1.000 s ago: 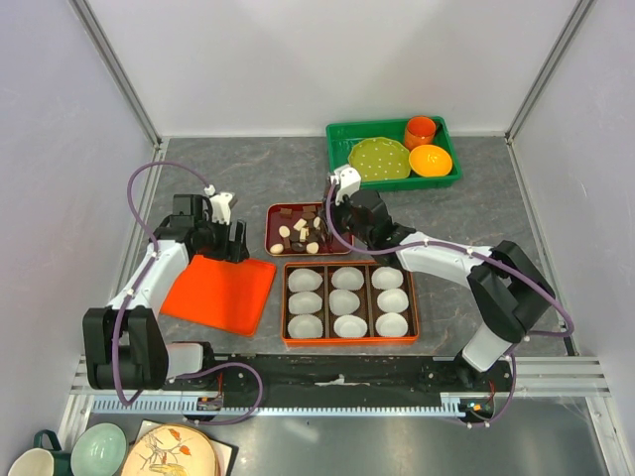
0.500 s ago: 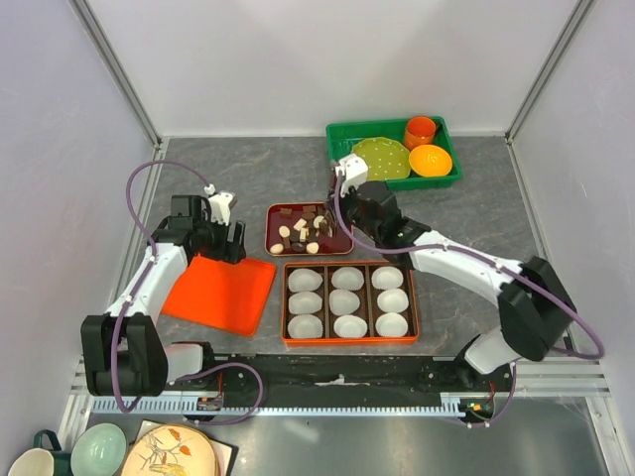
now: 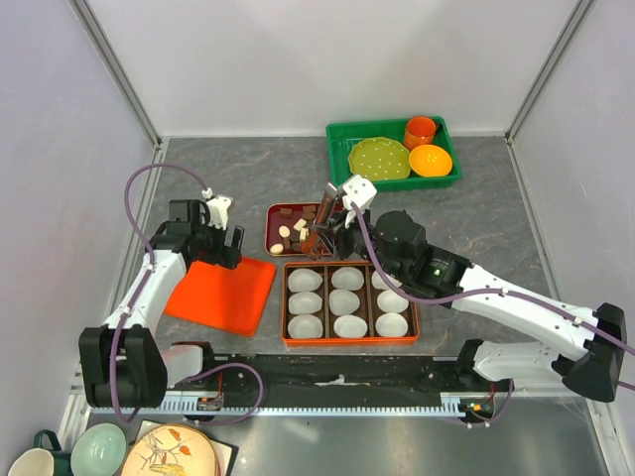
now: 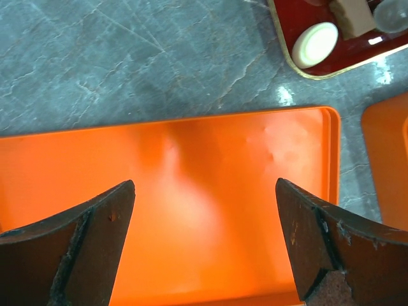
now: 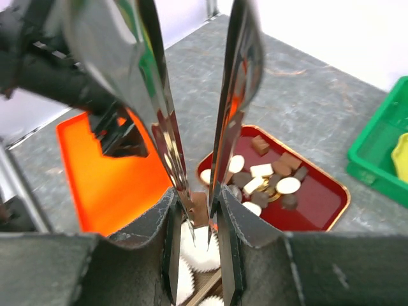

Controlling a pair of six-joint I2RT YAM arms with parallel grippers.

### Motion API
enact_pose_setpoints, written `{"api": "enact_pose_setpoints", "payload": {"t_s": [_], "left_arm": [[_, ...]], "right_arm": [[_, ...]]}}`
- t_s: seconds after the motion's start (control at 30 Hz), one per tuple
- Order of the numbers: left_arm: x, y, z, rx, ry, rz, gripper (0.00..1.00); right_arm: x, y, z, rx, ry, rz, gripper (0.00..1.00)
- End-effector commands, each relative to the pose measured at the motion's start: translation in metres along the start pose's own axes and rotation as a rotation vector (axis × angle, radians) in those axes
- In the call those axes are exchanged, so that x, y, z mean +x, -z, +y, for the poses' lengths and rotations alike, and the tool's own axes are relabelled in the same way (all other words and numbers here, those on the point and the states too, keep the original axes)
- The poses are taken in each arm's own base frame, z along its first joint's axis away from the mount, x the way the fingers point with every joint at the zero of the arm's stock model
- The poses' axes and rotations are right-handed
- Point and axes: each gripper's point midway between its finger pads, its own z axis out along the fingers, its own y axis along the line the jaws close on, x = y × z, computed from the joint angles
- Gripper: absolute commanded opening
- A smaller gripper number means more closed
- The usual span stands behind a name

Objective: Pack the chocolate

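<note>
The chocolate (image 3: 300,230) is a pile of brown cubes and cream ovals in a small red tray (image 3: 270,230); in the right wrist view the pile (image 5: 262,171) lies just beyond the tongs. My right gripper (image 3: 337,223) is shut on metal tongs (image 5: 159,115), and the tong tips pinch one brown chocolate (image 5: 200,210) over a white paper cup (image 5: 199,247) at the box's top-left corner. My left gripper (image 4: 204,185) is open and empty above the orange lid (image 4: 191,159). A cream oval (image 4: 315,44) shows at that view's top right.
The orange box (image 3: 349,264) holds several white paper cups in rows, just in front of the red tray. The orange lid (image 3: 220,293) lies to its left. A green bin (image 3: 342,134) with a plate and bowls stands at the back right.
My right arm swung from the red tray toward the box's far-left corner, with the tongs squeezed onto a brown chocolate. The left gripper opened a little wider and stayed over the lid.
</note>
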Motion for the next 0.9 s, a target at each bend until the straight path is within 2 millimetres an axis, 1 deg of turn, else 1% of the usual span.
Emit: {"api": "enact_pose_setpoints", "payload": {"t_s": [0.0, 0.07, 0.1, 0.2, 0.37, 0.4, 0.43, 0.57, 0.63, 0.77, 0.87], "left_arm": [[-0.003, 0.001, 0.008, -0.033, -0.032, -0.008, 0.98], [0.0, -0.001, 0.007, -0.027, -0.026, -0.002, 0.98], [0.001, -0.002, 0.007, -0.028, -0.028, 0.003, 0.98], [0.004, -0.002, 0.01, -0.043, -0.043, 0.016, 0.98], [0.009, -0.002, 0.012, -0.058, -0.053, 0.025, 0.98], [0.01, -0.001, 0.012, -0.058, -0.053, 0.025, 0.98], [0.009, 0.0, 0.012, -0.057, -0.054, 0.019, 0.98], [0.003, 0.004, 0.012, -0.059, -0.052, 0.005, 0.98], [-0.001, 0.008, 0.012, -0.059, -0.05, 0.0, 0.98], [-0.008, 0.014, 0.012, -0.063, -0.053, -0.024, 0.99], [-0.008, 0.015, 0.012, -0.069, -0.049, -0.027, 0.99]], "right_arm": [[0.008, 0.01, 0.012, -0.001, -0.019, 0.026, 0.28], [0.017, 0.008, 0.017, -0.003, -0.014, 0.045, 0.28], [0.024, 0.005, 0.02, -0.009, -0.011, 0.064, 0.27], [0.04, -0.001, 0.024, -0.023, -0.005, 0.098, 0.27], [0.052, -0.008, 0.026, -0.03, 0.01, 0.127, 0.27], [0.058, -0.01, 0.027, -0.031, 0.013, 0.141, 0.27], [0.056, -0.013, 0.028, -0.033, 0.007, 0.123, 0.27], [0.066, -0.02, 0.028, -0.031, 0.007, 0.137, 0.27], [0.067, -0.023, 0.029, -0.032, 0.004, 0.131, 0.26], [0.08, -0.03, 0.029, -0.026, 0.013, 0.154, 0.27], [0.085, -0.034, 0.026, -0.01, 0.02, 0.158, 0.28]]}}
